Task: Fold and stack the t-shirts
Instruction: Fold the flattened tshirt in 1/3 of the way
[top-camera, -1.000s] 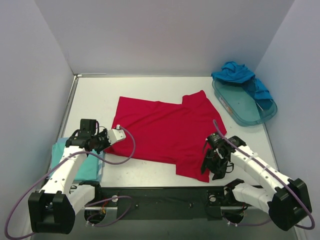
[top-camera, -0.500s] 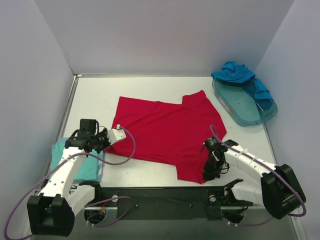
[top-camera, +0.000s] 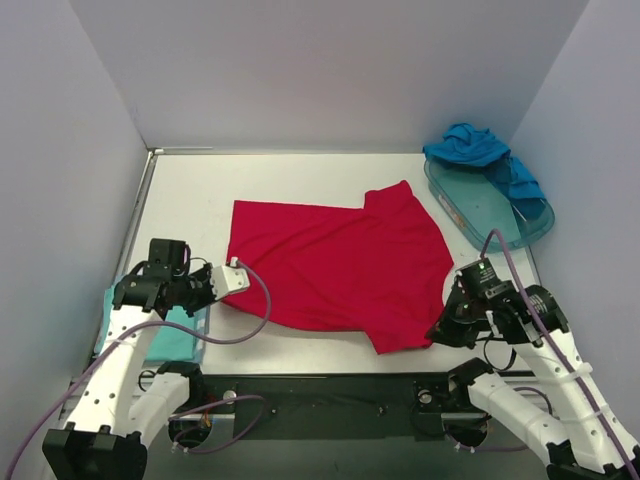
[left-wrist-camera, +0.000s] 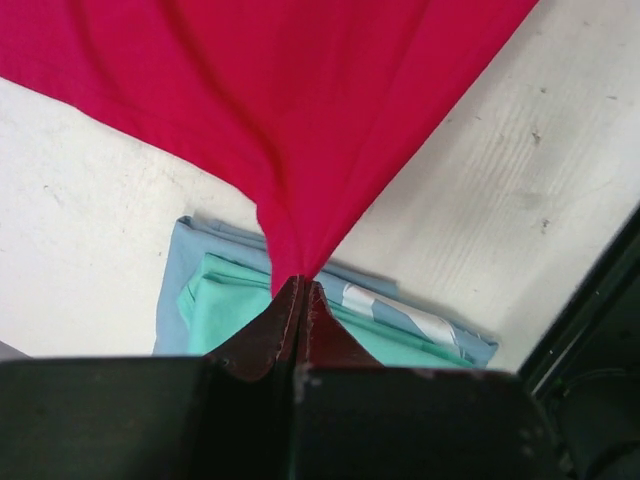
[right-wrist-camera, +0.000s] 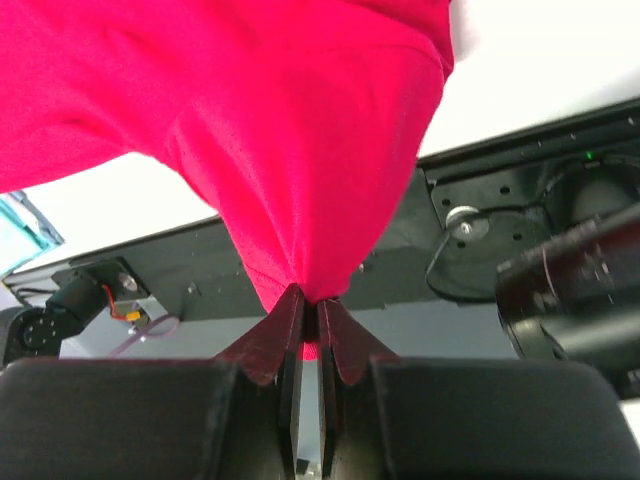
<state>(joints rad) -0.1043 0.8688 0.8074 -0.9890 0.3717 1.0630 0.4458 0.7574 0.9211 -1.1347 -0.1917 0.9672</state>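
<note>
**Q:** Where is the red shirt (top-camera: 335, 265), and how is it held?

**A:** It is spread mostly flat over the middle of the table (top-camera: 190, 200). The left gripper (left-wrist-camera: 300, 288) is clenched on its near-left corner and the right gripper (right-wrist-camera: 305, 300) on its near-right corner. The cloth draws into a tight cone at each pinch. Both corners are raised off the surface; the rest lies flat.

**Q:** Why two corners?

**A:** My judgement: gripping both ends of the near edge lets it be carried over as one straight line for a fold. A one-sided pull would skew it.

**Q:** Material?

**A:** Thin, matte and limp, with soft ripples fanning from the pinches. It will likely drape rather than hold a crease.

**Q:** Other shirts?

**A:** The aqua shirt (top-camera: 180, 340) is folded into a flat rectangle at near-left under the left arm, probably the stack base. The blue shirt (top-camera: 480, 150) lies crumpled over the far end of the translucent teal tray (top-camera: 490, 220), not yet folded.
</note>
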